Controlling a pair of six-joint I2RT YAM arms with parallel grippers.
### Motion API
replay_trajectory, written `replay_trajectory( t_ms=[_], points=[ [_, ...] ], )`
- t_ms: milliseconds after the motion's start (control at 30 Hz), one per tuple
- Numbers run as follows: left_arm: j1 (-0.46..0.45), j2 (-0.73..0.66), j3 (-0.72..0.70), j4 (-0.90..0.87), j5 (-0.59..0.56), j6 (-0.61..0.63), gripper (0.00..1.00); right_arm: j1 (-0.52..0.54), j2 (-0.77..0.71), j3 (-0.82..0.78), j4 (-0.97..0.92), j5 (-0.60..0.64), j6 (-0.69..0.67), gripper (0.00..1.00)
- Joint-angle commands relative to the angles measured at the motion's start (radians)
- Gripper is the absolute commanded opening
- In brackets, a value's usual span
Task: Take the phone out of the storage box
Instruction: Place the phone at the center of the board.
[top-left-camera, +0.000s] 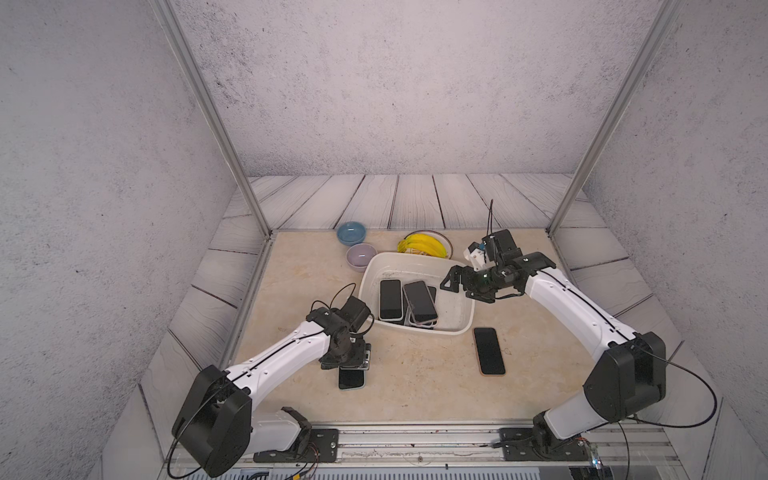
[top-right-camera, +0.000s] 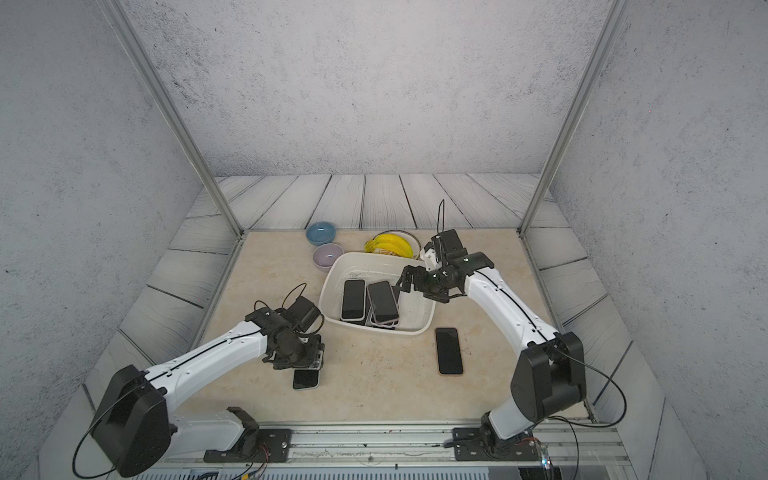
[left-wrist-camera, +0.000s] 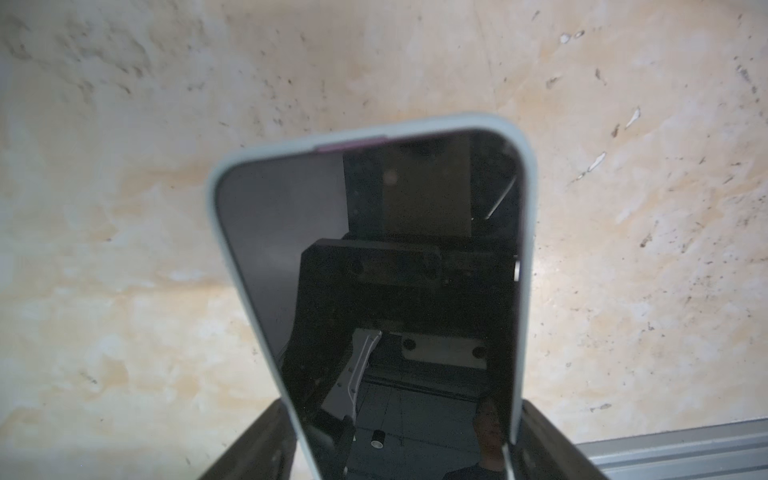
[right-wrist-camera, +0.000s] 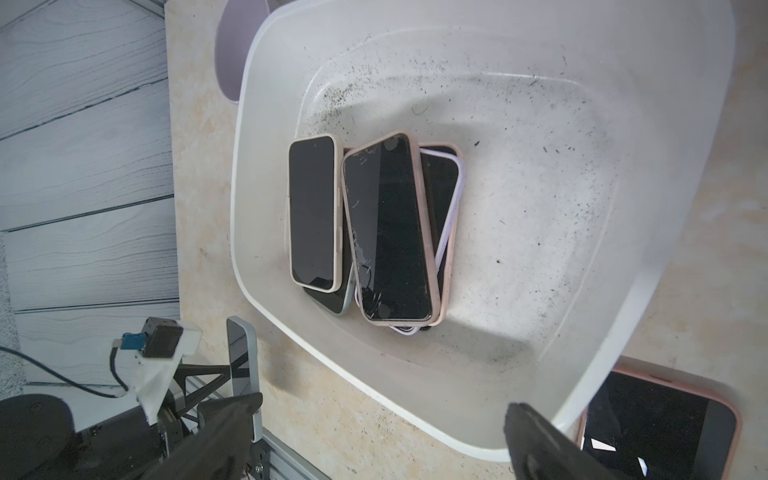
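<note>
Beige tabletop (top-left-camera: 415, 390) bears the box (top-left-camera: 417, 331), stacked phones (top-left-camera: 419, 301) inside awaiting pickup, so the right gripper (top-left-camera: 457, 284) hovers wide-open over its rim, while the left gripper (top-left-camera: 347, 364) clasps a phone (top-left-camera: 351, 380) just outside, seemingly to set down.

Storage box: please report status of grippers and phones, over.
Left gripper shut on pale-cased phone, low over the table. Right gripper open, at storage box rim. Several phones piled inside, overlapping.
</note>
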Motion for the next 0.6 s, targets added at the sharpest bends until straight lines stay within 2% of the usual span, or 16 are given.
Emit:
replay_trajectory(
  t_ms=[0,567],
  points=[
    [-0.001,0.026,-0.013,0.074,0.003,-0.001,0.7,-0.001,-0.043,-0.017,-0.013,-0.013,-0.006,1.0],
    [-0.001,0.108,-0.062,0.13,-0.058,0.084,0.71,-0.001,-0.079,-0.043,-0.029,0.011,-0.007,1.0]
  ],
)
